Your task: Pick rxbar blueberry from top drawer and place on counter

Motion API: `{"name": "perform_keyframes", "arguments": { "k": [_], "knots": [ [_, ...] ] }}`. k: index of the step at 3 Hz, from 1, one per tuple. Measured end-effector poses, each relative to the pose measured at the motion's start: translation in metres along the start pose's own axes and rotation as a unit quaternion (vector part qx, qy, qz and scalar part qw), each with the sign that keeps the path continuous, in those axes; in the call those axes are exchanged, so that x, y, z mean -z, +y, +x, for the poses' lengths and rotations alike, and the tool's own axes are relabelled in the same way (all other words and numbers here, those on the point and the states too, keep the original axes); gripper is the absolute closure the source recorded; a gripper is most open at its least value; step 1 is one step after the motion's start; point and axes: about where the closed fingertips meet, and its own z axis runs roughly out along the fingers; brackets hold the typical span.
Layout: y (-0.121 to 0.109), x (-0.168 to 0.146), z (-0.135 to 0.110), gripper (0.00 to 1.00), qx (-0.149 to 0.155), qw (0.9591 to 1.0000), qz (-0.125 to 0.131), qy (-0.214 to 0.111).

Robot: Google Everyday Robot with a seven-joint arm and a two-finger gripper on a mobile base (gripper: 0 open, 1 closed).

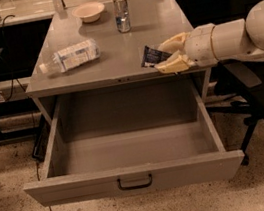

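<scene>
Since the end effector, clamped on the rxbar blueberry, sits at the four o'clock edge of the counter above the open top drawer, you should carry it toward ten o'clock, lower flat, then release.

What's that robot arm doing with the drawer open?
The robot's gripper is pinching the rxbar blueberry, a little blue snack bar. It holds the bar over the front right part of the counter and has not let go yet. Below, the top drawer is pulled wide open with nothing showing inside. A plastic bottle lies on the counter, with a bowl and a can farther back.
</scene>
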Motion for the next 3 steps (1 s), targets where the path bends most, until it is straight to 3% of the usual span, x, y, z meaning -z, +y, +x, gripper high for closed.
{"name": "perform_keyframes", "arguments": {
  "k": [1,2,3],
  "knots": [
    [0.000,0.000,0.000,1.00,0.000,1.0000,0.000,0.000],
    [-0.015,-0.013,-0.001,1.00,0.004,0.9999,0.008,-0.013],
    [-0.047,-0.035,-0.005,1.00,0.009,0.9996,0.012,-0.024]
  ]
}}
